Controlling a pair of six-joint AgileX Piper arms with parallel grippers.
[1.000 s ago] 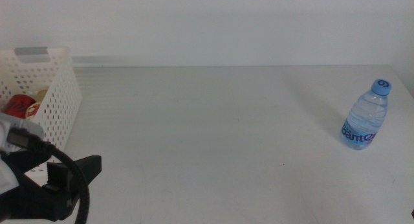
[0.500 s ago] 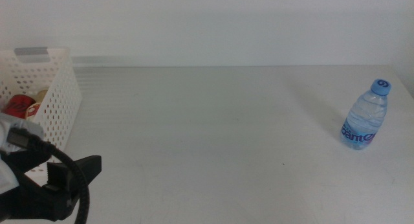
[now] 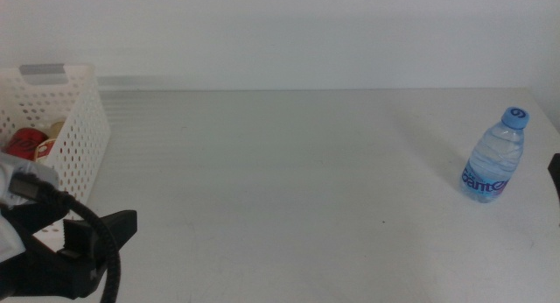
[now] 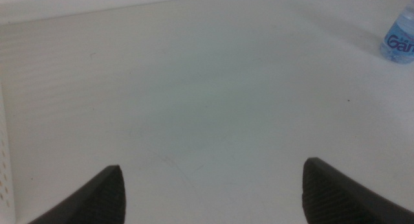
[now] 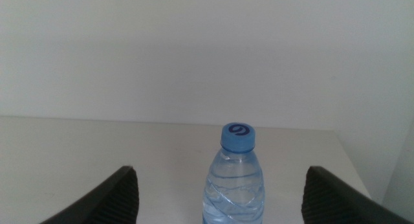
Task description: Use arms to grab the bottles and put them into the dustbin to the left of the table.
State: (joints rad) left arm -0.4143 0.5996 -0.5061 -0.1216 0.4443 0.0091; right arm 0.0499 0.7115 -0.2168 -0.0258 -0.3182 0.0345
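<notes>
A small clear water bottle [image 3: 495, 163] with a blue cap and label stands upright near the right edge of the table [image 3: 289, 180]. My right gripper [image 5: 223, 198] is open, and the bottle [image 5: 236, 179] stands centred ahead of its spread jaws. In the middle view only a dark sliver of that gripper [image 3: 556, 176] shows, just right of the bottle and apart from it. The left gripper [image 4: 213, 191] is open and empty, low at the front left [image 3: 96, 237] beside the dustbin [image 3: 83, 128]. A red can [image 3: 26, 143] and a pale bottle [image 3: 54, 130] lie inside the dustbin.
The white wall runs along the table's far edge. A thick black cable [image 3: 101, 242] loops over the left arm. In the left wrist view the water bottle [image 4: 401, 39] shows far off across bare tabletop.
A dark edge of the right gripper has come into the middle view at the right border, beside the water bottle. The left arm has not moved.
</notes>
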